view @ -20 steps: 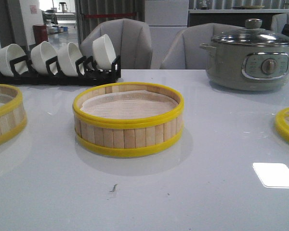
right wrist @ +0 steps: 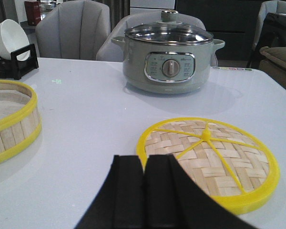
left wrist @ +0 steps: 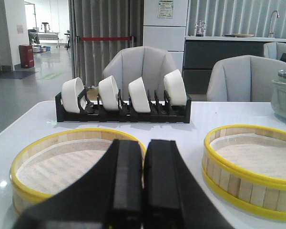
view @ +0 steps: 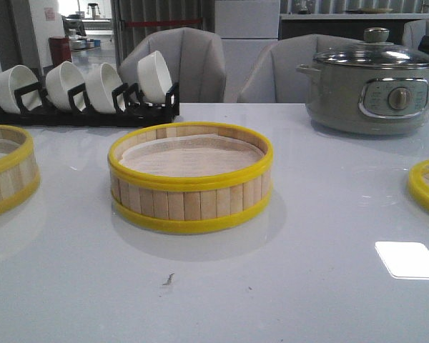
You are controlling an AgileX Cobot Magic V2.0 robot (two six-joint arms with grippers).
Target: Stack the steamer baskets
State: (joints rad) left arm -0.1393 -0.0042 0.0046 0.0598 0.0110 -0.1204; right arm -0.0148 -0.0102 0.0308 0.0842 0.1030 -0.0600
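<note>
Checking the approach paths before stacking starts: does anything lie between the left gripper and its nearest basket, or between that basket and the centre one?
Nothing visible does. The left gripper faces the left basket directly, and bare table separates it from the centre basket.

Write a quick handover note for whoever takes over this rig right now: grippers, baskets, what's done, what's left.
Left gripper: shut, empty, above the table near the left pale-slat, yellow-rimmed steamer basket.
Right gripper: shut, empty, near the yellow-rimmed woven bamboo lid, which lies flat at the table's right.
A second slat basket sits mid-table, apart from the first.
Done: nothing stacked.
Left: stack the two baskets, then probably the lid on top.
</note>
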